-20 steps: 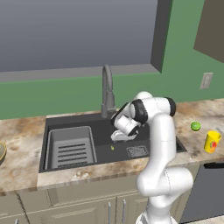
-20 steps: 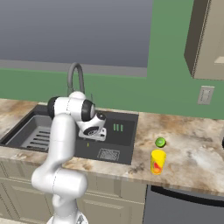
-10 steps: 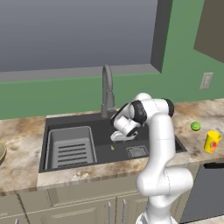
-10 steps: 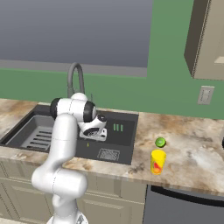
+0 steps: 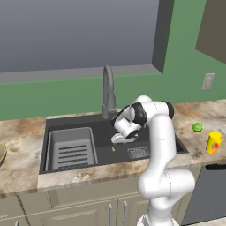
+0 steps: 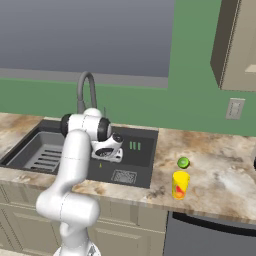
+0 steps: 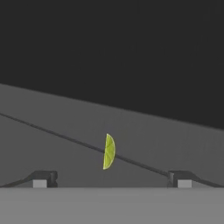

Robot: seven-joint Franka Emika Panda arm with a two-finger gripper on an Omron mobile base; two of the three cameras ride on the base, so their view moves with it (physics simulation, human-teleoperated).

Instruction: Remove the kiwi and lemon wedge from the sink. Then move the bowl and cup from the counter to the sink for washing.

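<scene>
Gripper (image 7: pixel 109 179) wide open, poised low in the sink over the lemon wedge; nothing held.

Against the views of 1 second ago, the arm has sunk slightly and the scene reads unchanged, so I judge the descent very slow and the grasp not yet begun. Nearest, the tiny pale-yellow lemon wedge (image 7: pixel 108 151) lies on the floor of the wide dark grey rectangular sink (image 5: pixel 75 124), centred between the 2 finger tips. Further right, on the beige-and-brown marbled stone counter (image 6: pixel 220 170), stands the small yellow cylindrical cup (image 6: pixel 180 185), with the small bright-green kiwi (image 6: pixel 183 162) just beyond it, already out of the sink. The round tan-gold bowl (image 5: pixel 1 153) sits at the far left edge.
</scene>
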